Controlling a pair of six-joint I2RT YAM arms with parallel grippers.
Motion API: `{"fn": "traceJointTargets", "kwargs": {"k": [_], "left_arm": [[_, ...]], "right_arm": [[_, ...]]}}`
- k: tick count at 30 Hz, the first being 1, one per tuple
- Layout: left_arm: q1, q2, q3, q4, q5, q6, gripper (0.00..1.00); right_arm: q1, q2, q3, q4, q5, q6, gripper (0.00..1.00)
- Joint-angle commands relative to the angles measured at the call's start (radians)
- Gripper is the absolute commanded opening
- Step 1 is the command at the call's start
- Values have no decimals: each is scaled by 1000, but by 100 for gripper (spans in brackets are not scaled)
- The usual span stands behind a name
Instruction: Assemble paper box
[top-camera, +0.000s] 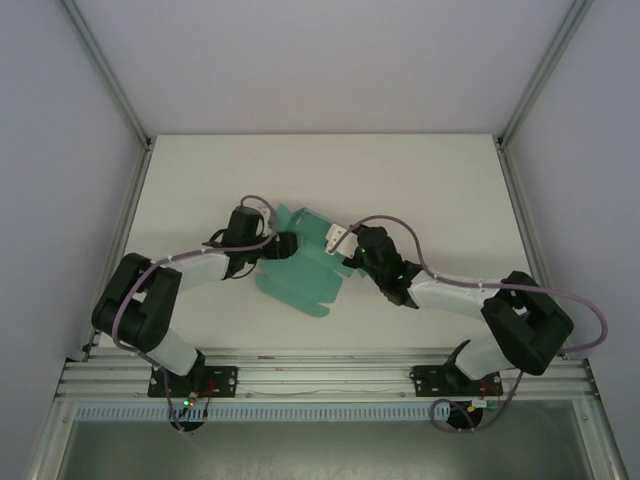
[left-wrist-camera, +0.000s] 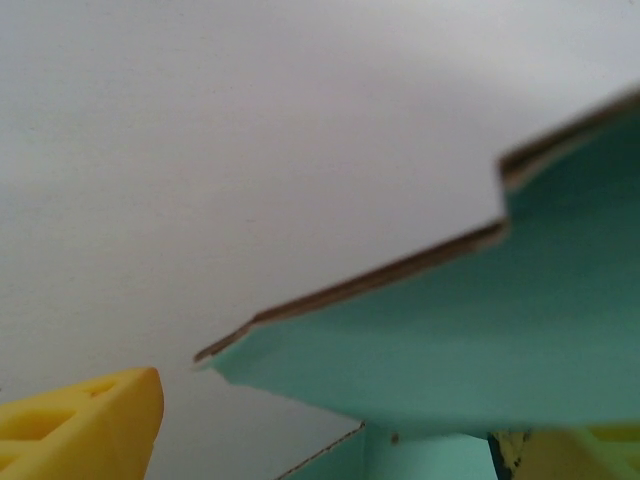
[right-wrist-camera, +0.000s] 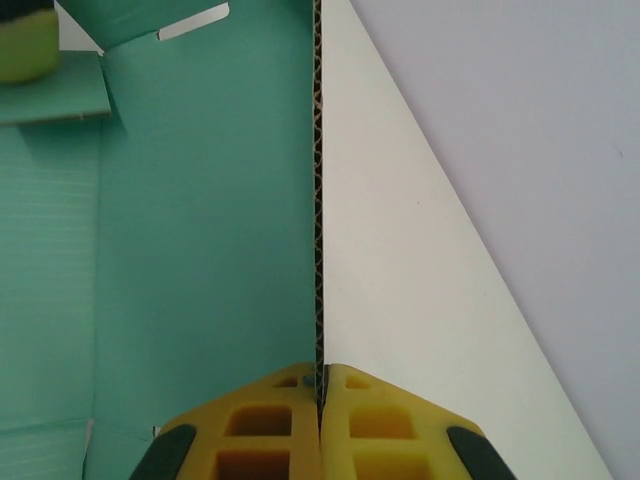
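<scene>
The two arms reached in from the near edge of the table (top-camera: 420, 180) and met over the paper box (top-camera: 300, 275). The box was not a box yet. It was a flat teal-green sheet with flaps, and it lay near the middle of the tabletop. The right gripper (top-camera: 342, 240) was pinched tight on the thin edge of a flap on the sheet's right side. In the right wrist view its two yellow fingers (right-wrist-camera: 270, 420) pressed together with the card between them. That flap stood up, so its thin edge showed. The hold was probably there to bend the flap up along its crease and to stop the sheet from sliding. The left gripper (top-camera: 283, 246) sat at the sheet's left side with its fingers spread wide. In the left wrist view, one yellow finger (left-wrist-camera: 90, 420) was well apart from the card and a raised flap hung between the two fingers. It looked ready to pinch that flap, but it was not squeezing it. No words, brand or label could be seen on the card or the fingers. The far part of the tabletop was plain white.
</scene>
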Motion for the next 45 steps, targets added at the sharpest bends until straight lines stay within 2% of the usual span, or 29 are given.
{"fn": "traceJointTargets", "kwargs": {"k": [1,6,9,11,12,16,21,27,33,36,45], "left_arm": [[-50,24,23,45,-124,4,83],[-72,58,53,-16,-227,-4,82],[-72,36,43,-19,-211,-14,86],[-71,4,28,-9,-186,-18,93],[-71,-18,23,-14,-179,-24,99],[-63,-116,31,-95,-226,-37,100],[-15,-246,17,-186,-298,-58,100],[86,-345,5,-249,-371,-115,100],[201,-269,74,-291,-411,-129,100],[224,-190,145,-308,-405,-102,100],[238,16,300,-249,-321,-13,100]], "right_arm": [[5,-26,25,14,-66,10,0],[6,-21,22,14,-48,-4,0],[5,-15,27,0,-7,-45,0],[3,-7,42,-25,25,-87,0],[2,4,56,-46,37,-116,0],[-3,49,108,-68,105,-251,0],[-2,130,135,48,182,-485,0],[5,267,116,361,206,-729,0],[11,376,91,626,175,-879,0],[19,418,76,749,145,-938,0],[24,447,56,790,143,-910,0]]}}
